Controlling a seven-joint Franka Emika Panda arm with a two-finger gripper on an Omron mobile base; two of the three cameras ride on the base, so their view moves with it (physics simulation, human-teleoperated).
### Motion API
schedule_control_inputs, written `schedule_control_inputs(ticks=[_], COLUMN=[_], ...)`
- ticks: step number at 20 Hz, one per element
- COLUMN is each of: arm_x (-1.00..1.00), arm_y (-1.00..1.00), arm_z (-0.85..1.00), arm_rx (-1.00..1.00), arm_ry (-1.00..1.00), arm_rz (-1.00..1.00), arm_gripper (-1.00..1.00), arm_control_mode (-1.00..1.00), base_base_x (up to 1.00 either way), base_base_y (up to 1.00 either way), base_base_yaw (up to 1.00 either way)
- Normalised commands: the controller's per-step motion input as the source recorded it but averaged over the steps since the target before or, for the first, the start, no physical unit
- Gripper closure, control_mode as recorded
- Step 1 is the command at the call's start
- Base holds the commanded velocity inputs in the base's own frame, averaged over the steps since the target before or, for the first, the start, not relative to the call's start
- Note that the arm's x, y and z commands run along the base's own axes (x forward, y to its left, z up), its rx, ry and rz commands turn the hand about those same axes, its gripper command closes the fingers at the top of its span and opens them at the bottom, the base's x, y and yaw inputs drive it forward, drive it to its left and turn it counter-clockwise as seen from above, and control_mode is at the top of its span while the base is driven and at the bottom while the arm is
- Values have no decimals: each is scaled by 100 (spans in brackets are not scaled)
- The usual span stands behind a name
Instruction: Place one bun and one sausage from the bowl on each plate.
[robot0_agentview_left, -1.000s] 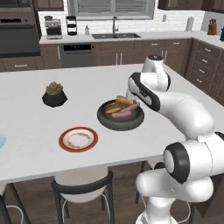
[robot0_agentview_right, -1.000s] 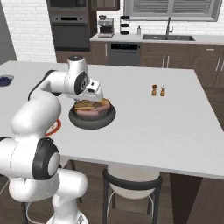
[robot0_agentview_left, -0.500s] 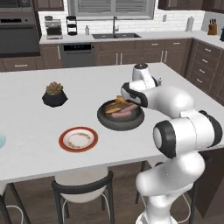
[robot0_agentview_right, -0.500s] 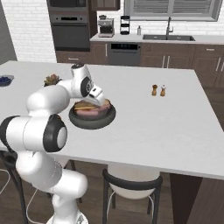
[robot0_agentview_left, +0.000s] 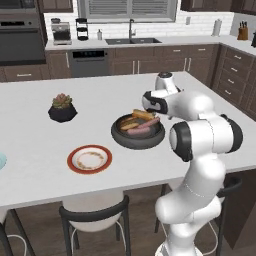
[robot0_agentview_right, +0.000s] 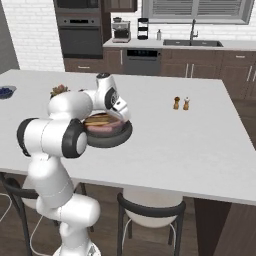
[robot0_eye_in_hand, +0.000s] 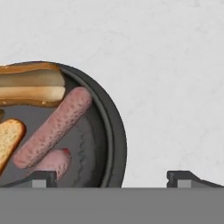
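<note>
Nearest on the desk (robot0_agentview_left: 45, 180), the red-rimmed plate (robot0_agentview_left: 89, 159) lies bare. Beyond it, the dark bowl (robot0_agentview_left: 138, 134) holds both buns (robot0_eye_in_hand: 30, 84) and sausages (robot0_eye_in_hand: 52, 127); above its right rim the gripper (robot0_eye_in_hand: 111, 178) hangs, jaws released, nothing grasped.

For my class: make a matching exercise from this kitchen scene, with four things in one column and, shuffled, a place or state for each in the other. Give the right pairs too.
Things:
1. bowl
2. red-rimmed plate
3. plant pot
4. gripper

Places or states:
A. bare, on the counter's near side, nothing served on it yet
B. jaws wide apart, holding nothing, over the bowl's rim
C. holds both buns and both sausages
D. on the counter beyond the red-rimmed plate, with a small plant in it

Pairs: 1-C, 2-A, 3-D, 4-B
</note>
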Motion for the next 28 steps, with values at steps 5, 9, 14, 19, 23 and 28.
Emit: schedule_control_inputs(ticks=[5, 9, 14, 19, 23, 28], arm_x=[37, 34, 8, 29, 46, 40], arm_y=[-13, 0, 22, 24, 0, -6], arm_z=[-7, -31, -41, -22, -11, -8], arm_rx=[3, 4, 1, 0, 0, 0], arm_ry=[0, 0, 0, 0, 0, 0], arm_rz=[0, 0, -8, -18, -23, -22], arm_gripper=[-100, -100, -100, -100, -100, -100], arm_control_mode=[-100, -100, -100, -100, -100, -100], base_base_x=[0, 0, 0, 0, 0, 0], base_base_y=[0, 0, 0, 0, 0, 0], base_base_yaw=[0, 0, 0, 0, 0, 0])
